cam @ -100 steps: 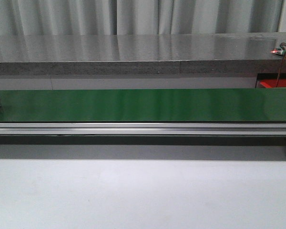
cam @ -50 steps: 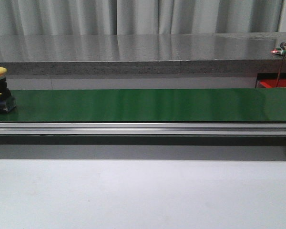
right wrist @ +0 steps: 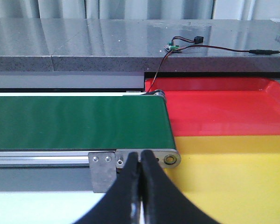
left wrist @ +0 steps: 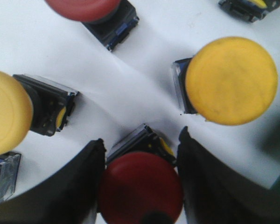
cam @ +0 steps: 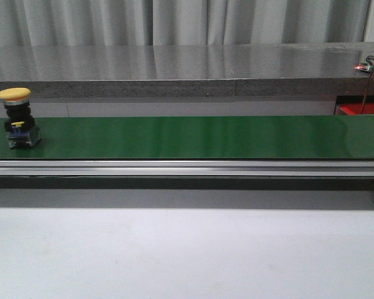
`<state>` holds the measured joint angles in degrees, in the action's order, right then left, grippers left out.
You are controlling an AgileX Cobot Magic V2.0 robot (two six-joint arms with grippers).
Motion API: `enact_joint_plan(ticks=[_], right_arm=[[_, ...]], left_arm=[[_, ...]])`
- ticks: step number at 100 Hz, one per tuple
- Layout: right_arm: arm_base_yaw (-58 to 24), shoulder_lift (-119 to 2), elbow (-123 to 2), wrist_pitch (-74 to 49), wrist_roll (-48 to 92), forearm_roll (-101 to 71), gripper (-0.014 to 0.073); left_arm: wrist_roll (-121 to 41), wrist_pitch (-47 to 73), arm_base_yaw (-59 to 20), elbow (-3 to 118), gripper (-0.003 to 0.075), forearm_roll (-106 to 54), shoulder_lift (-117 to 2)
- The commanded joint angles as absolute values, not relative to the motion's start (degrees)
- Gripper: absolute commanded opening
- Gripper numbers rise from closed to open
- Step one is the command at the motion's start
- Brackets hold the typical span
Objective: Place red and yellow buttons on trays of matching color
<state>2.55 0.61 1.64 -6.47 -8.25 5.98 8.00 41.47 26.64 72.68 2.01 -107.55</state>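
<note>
Front: a yellow button [cam: 17, 118] is standing upright at the belt's [cam: 193, 137] left end.

Left wrist: the left gripper [left wrist: 140, 182] is spread, straddling a red button [left wrist: 141, 189] among others, apparently feeding.

Right wrist: the right gripper [right wrist: 141, 173] is pressed together, empty, waiting by red tray [right wrist: 219, 112] and yellow tray [right wrist: 233, 177]. Next, it needs opening for the yellow button.

Green conveyor belt [cam: 199, 137], grey counter [cam: 174, 68]

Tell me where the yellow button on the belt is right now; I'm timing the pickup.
In the front view, the yellow button stands upright near the far left end of the green conveyor belt, nothing beside it.
</note>
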Motion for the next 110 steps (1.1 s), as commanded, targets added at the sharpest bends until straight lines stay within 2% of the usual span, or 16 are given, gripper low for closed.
enact_joint_plan(ticks=[1, 9, 31, 72, 110], right_arm=[[2.5, 1.5, 0.6, -2.3, -8.0, 6.8, -0.0072], [2.5, 1.5, 0.6, -2.3, -8.0, 6.8, -0.0072], [2.5, 1.5, 0.6, -2.3, -8.0, 6.8, -0.0072], [2.5, 1.5, 0.6, -2.3, -8.0, 6.8, -0.0072], [2.5, 1.5, 0.6, -2.3, -8.0, 6.8, -0.0072]], left_arm=[[8.6, 39.8, 26.9, 74.1, 0.0267, 2.2, -105.2], [8.6, 39.9, 26.9, 74.1, 0.0239, 2.2, -105.2], [8.6, 42.3, 26.9, 74.1, 0.0238, 2.2, -104.1], [7.7, 43.6, 26.8, 74.1, 0.0238, 3.7, -89.6], [6.2, 48.6, 18.3, 79.0, 0.0239, 2.6, -89.1]])
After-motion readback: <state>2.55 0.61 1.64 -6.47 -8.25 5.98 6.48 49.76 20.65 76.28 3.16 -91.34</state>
